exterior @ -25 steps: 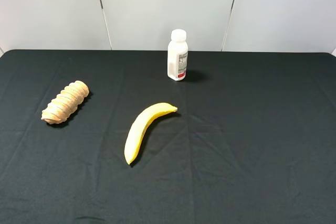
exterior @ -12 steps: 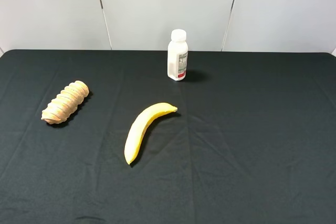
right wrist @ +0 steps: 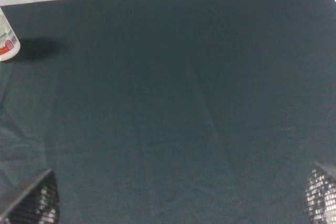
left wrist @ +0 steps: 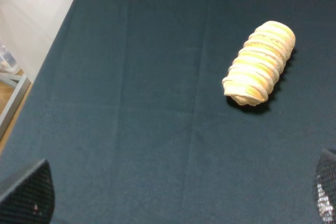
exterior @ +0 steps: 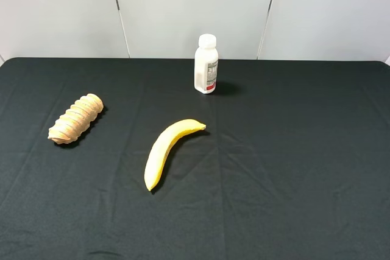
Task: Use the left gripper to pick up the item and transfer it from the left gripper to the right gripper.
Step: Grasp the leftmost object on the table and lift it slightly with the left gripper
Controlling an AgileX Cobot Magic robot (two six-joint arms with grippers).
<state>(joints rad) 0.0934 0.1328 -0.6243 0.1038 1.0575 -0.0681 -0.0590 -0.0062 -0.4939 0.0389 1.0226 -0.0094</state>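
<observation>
While item (exterior: 75, 119) stays put, left claw (left wrist: 176, 199) gapes; right claw (right wrist: 181, 196) likewise

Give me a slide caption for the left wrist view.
Open left gripper over dark cloth, pastry roll lying untouched beyond it.

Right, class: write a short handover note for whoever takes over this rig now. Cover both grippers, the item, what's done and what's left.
Left gripper: open, empty, not touching the item.
Right gripper: open, empty, over the table, far from the item.
In the exterior view the item lies on the table's left side, the banana in the middle, the bottle at the back.
Done: nothing yet.
Left: grasp the item with the left gripper, then pass it to the right gripper.
</observation>
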